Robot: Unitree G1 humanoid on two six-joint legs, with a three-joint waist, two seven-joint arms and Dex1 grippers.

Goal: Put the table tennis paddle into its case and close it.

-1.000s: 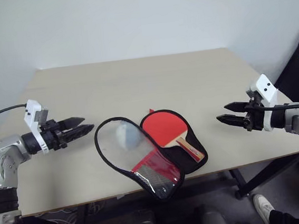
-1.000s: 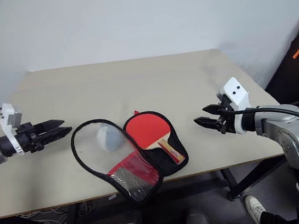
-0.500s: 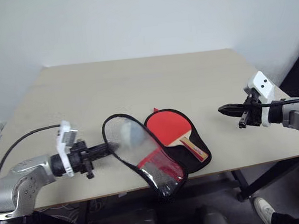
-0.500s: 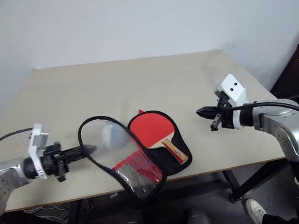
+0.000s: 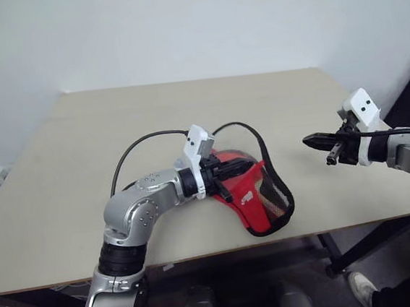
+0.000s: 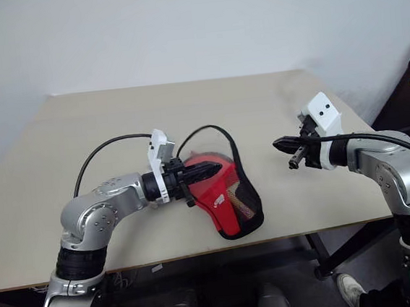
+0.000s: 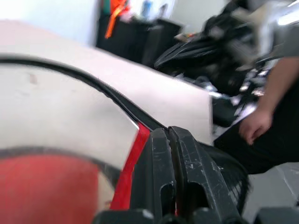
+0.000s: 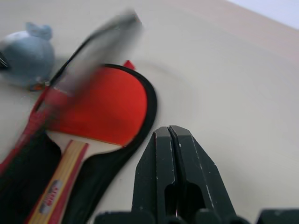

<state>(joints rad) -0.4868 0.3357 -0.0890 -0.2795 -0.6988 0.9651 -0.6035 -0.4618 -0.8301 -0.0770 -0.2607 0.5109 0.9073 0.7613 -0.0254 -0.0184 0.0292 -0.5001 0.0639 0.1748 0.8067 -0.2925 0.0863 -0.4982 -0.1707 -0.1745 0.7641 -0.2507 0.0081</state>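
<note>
your left gripper [image 5: 244,166] is sitting with its fingers pressed together, nothing pinched between them that i can make out, its tips pushing against the raised lid of the case [image 5: 264,198]. the lid is standing partway over, tilted, so the case is not shut yet. the table tennis paddle [image 8: 100,109] is lying inside the lower half, red face toward the far end, handle toward the near table edge [image 5: 307,232]; the case's long axis is running the same way, slanting toward your right.

your right gripper [image 5: 314,142] is also drawn shut and empty, hovering well apart to the right of the case. the left one is far nearer, so i judge the fold-over is its job.

the narrow end of the case is lying close to the near edge, so you are having little room there; the far tabletop is giving open room.
</note>
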